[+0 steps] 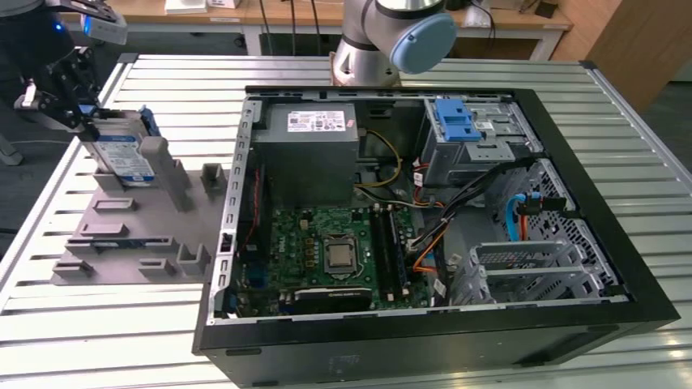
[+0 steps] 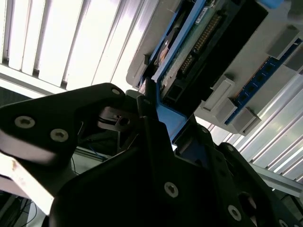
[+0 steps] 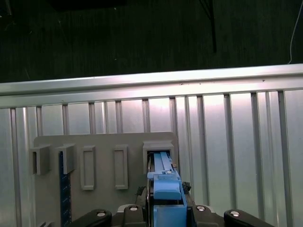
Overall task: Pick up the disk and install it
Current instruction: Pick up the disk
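The disk (image 1: 121,154), silver with a white-and-blue label and a blue bracket, stands on edge in a slot of the grey fixture (image 1: 130,243) at the exterior view's left. My gripper (image 1: 96,128) comes down on its upper end from the left. The second wrist view shows the black fingers (image 2: 147,101) closed against the blue bracket, with the disk's (image 2: 201,35) circuit-board side running away from my gripper (image 2: 163,113). The first wrist view has the bracket (image 3: 164,189) clamped in my gripper (image 3: 165,210), its far end in a fixture slot (image 3: 158,150).
An open computer case (image 1: 638,267) lies on the slatted metal table at the exterior view's right, with a grey power supply (image 1: 308,146), motherboard (image 1: 335,251), blue latch (image 1: 459,121) and metal drive cage (image 1: 530,267). A blue memory stick (image 3: 64,189) sits in the fixture. The arm's base (image 1: 378,40) stands behind the case.
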